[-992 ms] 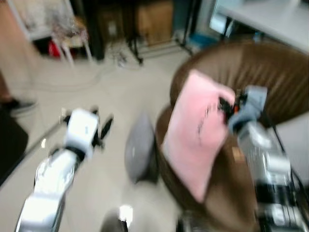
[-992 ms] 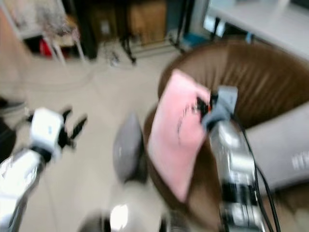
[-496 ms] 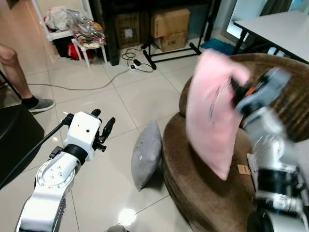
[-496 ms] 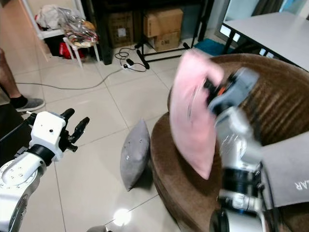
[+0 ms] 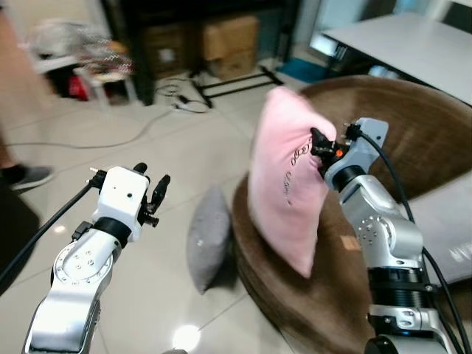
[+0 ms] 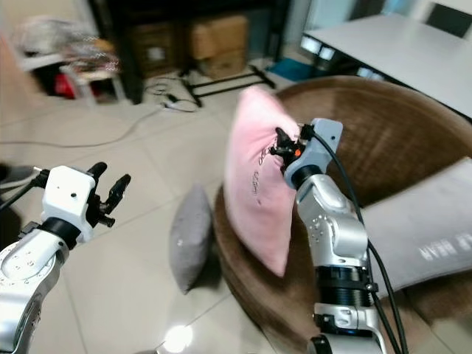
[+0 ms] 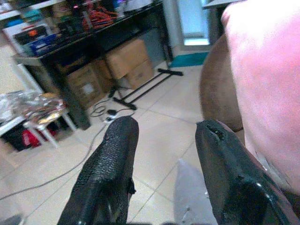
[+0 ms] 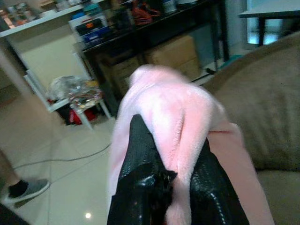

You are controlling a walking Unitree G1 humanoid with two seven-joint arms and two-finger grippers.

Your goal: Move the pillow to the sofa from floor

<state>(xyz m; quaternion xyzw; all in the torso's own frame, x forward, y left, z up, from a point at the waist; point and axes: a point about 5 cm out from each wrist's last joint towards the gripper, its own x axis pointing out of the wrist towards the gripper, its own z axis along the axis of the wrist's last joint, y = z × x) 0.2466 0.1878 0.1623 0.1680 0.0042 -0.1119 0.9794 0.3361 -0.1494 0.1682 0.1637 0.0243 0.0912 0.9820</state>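
Observation:
A pink pillow (image 5: 284,188) hangs upright over the front of the round brown sofa (image 5: 413,140), its lower corner near the seat. My right gripper (image 5: 317,141) is shut on the pillow's upper edge; in the right wrist view the black fingers (image 8: 140,178) pinch a fold of the pink pillow (image 8: 164,112). My left gripper (image 5: 151,195) is held open over the tiled floor, left of the sofa, with nothing between its fingers (image 7: 112,173). A grey pillow (image 5: 206,240) leans on the floor against the sofa's front.
A grey cushion (image 6: 424,236) lies on the sofa seat at the right. A white table (image 5: 398,40) stands behind the sofa. Cardboard boxes (image 5: 228,37), a black shelf and cables line the far wall. A person's shoe (image 5: 22,175) is at far left.
The right arm has lifted the pink pillow a little; it still grips it. The camera has shifted. The left gripper stays open and has risen a little.

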